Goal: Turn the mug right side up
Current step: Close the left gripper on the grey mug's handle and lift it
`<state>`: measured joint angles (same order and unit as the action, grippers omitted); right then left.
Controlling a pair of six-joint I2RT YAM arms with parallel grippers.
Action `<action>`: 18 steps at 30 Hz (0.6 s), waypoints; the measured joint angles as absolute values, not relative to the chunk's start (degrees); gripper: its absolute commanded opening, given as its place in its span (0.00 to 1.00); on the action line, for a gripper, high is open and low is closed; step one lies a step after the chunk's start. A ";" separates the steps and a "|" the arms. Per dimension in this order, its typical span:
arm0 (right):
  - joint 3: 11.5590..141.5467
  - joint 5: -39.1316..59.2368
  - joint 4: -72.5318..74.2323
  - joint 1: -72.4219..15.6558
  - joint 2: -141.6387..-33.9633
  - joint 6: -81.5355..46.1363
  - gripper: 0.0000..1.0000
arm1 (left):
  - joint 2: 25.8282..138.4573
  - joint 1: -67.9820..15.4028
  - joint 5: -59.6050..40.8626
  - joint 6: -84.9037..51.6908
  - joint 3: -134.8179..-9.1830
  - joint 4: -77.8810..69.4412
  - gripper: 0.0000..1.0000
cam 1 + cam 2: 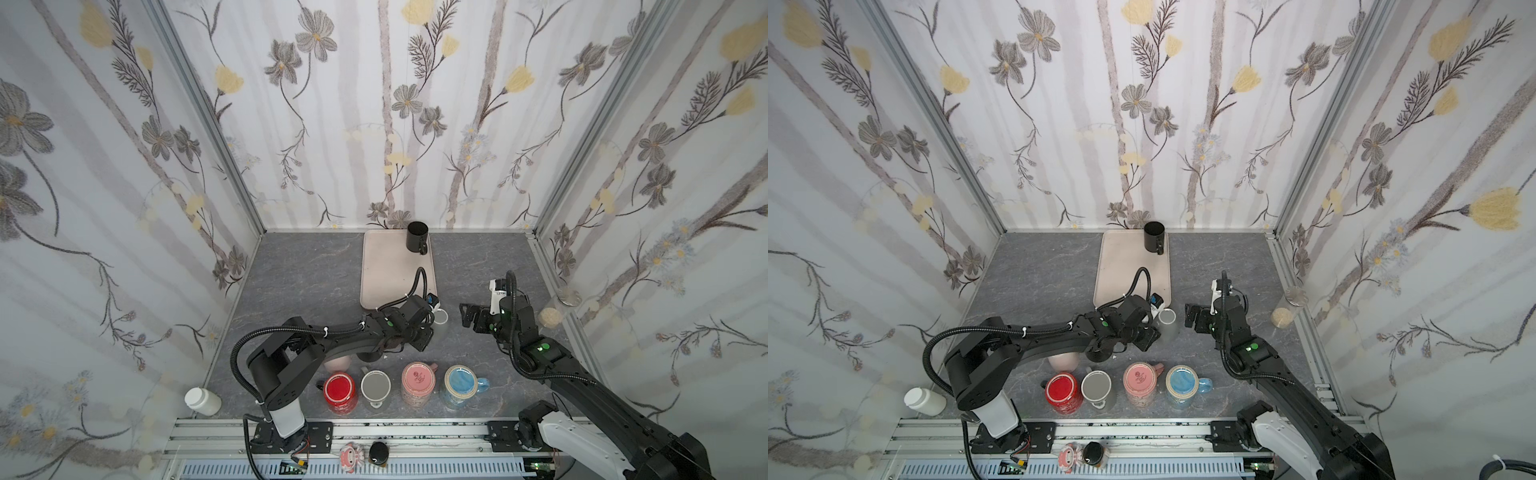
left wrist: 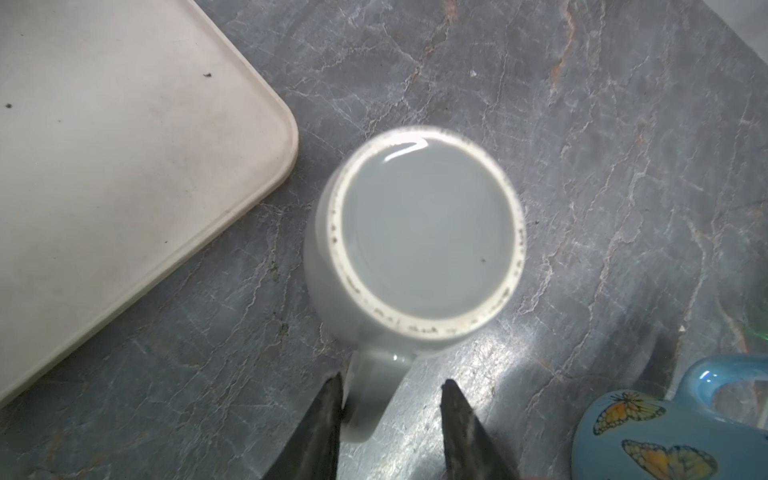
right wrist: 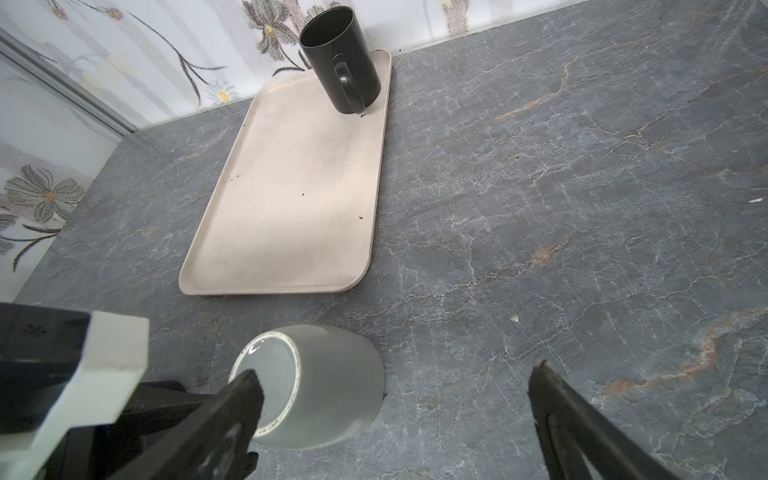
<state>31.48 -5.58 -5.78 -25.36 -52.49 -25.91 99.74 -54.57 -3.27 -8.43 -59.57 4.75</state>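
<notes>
A pale grey mug [image 1: 441, 319] [image 1: 1168, 319] stands upside down on the grey marbled table, just off the tray's near corner, with its white-ringed base [image 2: 428, 232] facing up. In the left wrist view its handle [image 2: 370, 399] lies between the two fingers of my left gripper [image 2: 390, 386]. One fingertip [image 2: 332, 399] touches the handle and a gap remains at the other, so the jaws stand open around it. My right gripper [image 1: 467, 316] [image 3: 395, 370] is wide open beside the mug [image 3: 332, 386], holding nothing.
A beige tray [image 1: 386, 270] lies at the back with an upright black mug [image 1: 417, 237] on it. Red [image 1: 340, 388], grey [image 1: 375, 386], pink [image 1: 417, 378] and blue [image 1: 460, 382] mugs line the front edge. A white bottle [image 1: 202, 401] stands front left and a jar [image 1: 550, 318] by the right wall.
</notes>
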 measured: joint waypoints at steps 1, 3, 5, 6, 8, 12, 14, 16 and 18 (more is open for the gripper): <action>31.48 -5.19 -5.72 -25.32 -52.53 -25.91 1.00 | 100.18 -54.54 -2.92 -8.03 -59.70 4.99 0.37; 31.48 -4.86 -5.48 -25.30 -52.60 -25.91 1.00 | 100.92 -54.57 -1.96 -7.68 -60.03 5.21 0.36; 31.48 -4.86 -5.37 -25.26 -52.71 -25.91 1.00 | 101.56 -54.78 -1.56 -7.40 -60.55 5.39 0.35; 31.48 -4.84 -5.39 -25.26 -52.77 -25.91 1.00 | 101.84 -54.83 -1.10 -7.20 -60.77 5.41 0.34; 31.48 -4.80 -5.37 -25.23 -52.84 -25.93 1.00 | 102.13 -55.09 -0.30 -6.33 -61.04 5.43 0.34; 31.48 -4.78 -5.37 -25.15 -52.88 -25.96 1.00 | 102.26 -55.51 1.13 -5.72 -61.06 5.39 0.30; 31.48 -4.40 -5.37 -25.15 -53.04 -25.98 1.00 | 102.28 -55.64 1.89 -5.21 -60.99 5.21 0.27; 31.51 -4.38 -5.39 -25.10 -53.32 -26.09 1.00 | 102.28 -55.88 2.66 -4.62 -60.77 4.71 0.24; 31.53 -4.36 -5.37 -25.10 -53.39 -26.09 1.00 | 102.30 -56.21 3.16 -4.23 -60.64 4.36 0.22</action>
